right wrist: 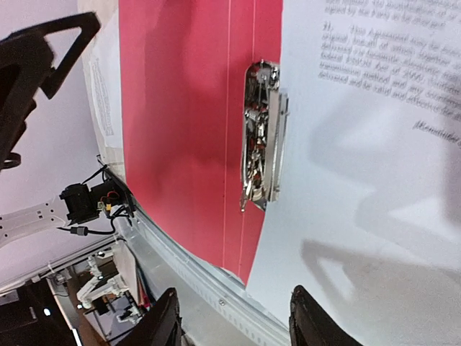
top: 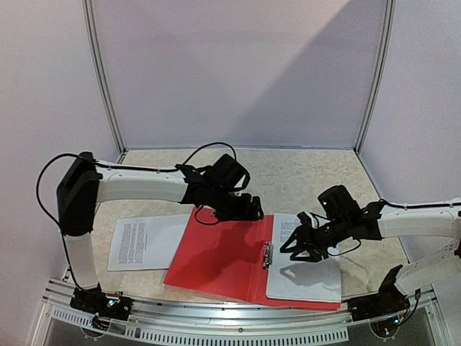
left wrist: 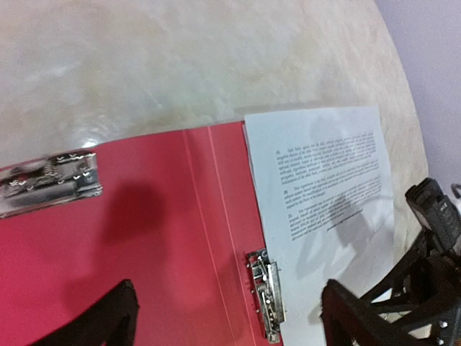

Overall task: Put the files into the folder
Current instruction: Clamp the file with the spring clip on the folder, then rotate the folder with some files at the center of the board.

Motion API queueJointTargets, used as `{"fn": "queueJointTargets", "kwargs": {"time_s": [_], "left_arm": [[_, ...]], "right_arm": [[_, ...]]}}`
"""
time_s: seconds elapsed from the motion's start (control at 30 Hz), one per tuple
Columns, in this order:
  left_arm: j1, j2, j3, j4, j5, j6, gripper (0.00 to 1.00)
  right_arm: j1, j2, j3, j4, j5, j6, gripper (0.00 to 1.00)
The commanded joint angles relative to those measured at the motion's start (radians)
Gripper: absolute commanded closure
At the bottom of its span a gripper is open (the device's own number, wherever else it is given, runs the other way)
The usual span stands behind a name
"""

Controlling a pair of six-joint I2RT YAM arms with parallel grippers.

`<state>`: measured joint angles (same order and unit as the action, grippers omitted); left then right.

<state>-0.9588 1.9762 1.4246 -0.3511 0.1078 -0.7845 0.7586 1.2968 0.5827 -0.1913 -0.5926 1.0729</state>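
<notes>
Folder (top: 216, 263) red, open flat (printed sheet (top: 306, 277) inside); left gripper (left wrist: 227, 288), right gripper (right wrist: 234, 292) parted, empty

This is a robotics lab test cell. Plain white panel walls (top: 238, 65) box in the workspace at 9, 12 and 3 o'clock, joined by aluminium posts (top: 102, 76). A beige speckled tabletop (top: 302, 173) forms the floor of the booth. Along its 6 o'clock edge runs a slotted aluminium rail (top: 238, 324), with two robot arms bolted there: the left arm (top: 137, 187) at 7 o'clock and the right arm (top: 421, 220) at 5 o'clock. Past the rail, at 8 o'clock in the right wrist view, sit cabled electronics (right wrist: 90, 200) and dim, blurred equipment (right wrist: 101, 288).
</notes>
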Motion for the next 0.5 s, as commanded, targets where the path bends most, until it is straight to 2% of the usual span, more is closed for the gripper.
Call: {"fn": "queueJointTargets", "kwargs": {"time_s": [0.0, 0.07, 0.2, 0.47], "left_arm": [[0.028, -0.155, -0.109, -0.166, -0.228, 0.107, 0.04], [0.058, -0.22, -0.207, -0.195, -0.253, 0.111, 0.03], [0.084, -0.355, -0.398, -0.239, -0.254, 0.05, 0.01], [0.082, -0.657, -0.737, -0.271, -0.165, -0.148, 0.01]], "right_arm": [[-0.07, -0.124, 0.02, -0.236, 0.132, -0.165, 0.45], [-0.094, -0.178, 0.017, -0.3, 0.173, -0.214, 0.39], [-0.106, -0.267, -0.005, -0.355, 0.202, -0.286, 0.34], [-0.118, -0.367, -0.078, -0.42, 0.215, -0.317, 0.31]]}}
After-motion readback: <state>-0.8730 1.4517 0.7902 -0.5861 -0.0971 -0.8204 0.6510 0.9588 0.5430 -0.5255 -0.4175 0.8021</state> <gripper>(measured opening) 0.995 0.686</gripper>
